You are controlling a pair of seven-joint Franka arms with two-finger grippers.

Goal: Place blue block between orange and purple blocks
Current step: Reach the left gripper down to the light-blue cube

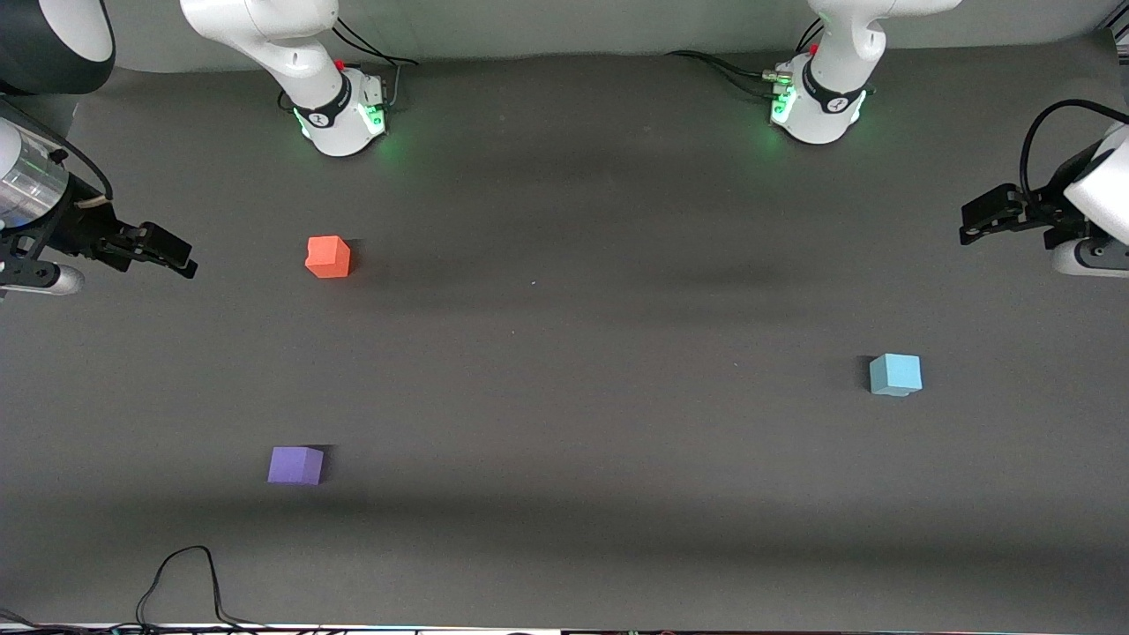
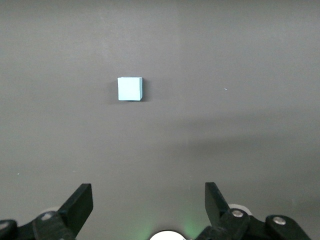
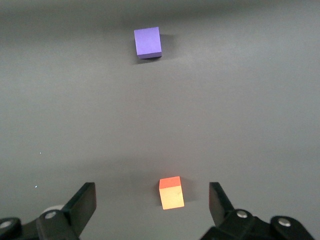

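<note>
The light blue block (image 1: 894,374) sits on the dark table toward the left arm's end; it also shows in the left wrist view (image 2: 130,89). The orange block (image 1: 328,257) and the purple block (image 1: 295,465) sit toward the right arm's end, the purple one nearer the front camera. Both show in the right wrist view, orange (image 3: 171,192) and purple (image 3: 148,42). My left gripper (image 1: 975,220) (image 2: 148,197) is open and empty, up over the table's left arm end, apart from the blue block. My right gripper (image 1: 176,256) (image 3: 152,197) is open and empty, up beside the orange block.
The two arm bases (image 1: 340,110) (image 1: 816,101) stand along the table edge farthest from the front camera. A black cable (image 1: 185,578) loops onto the table at the edge nearest the camera, near the purple block. Bare dark mat (image 1: 573,370) lies between the blocks.
</note>
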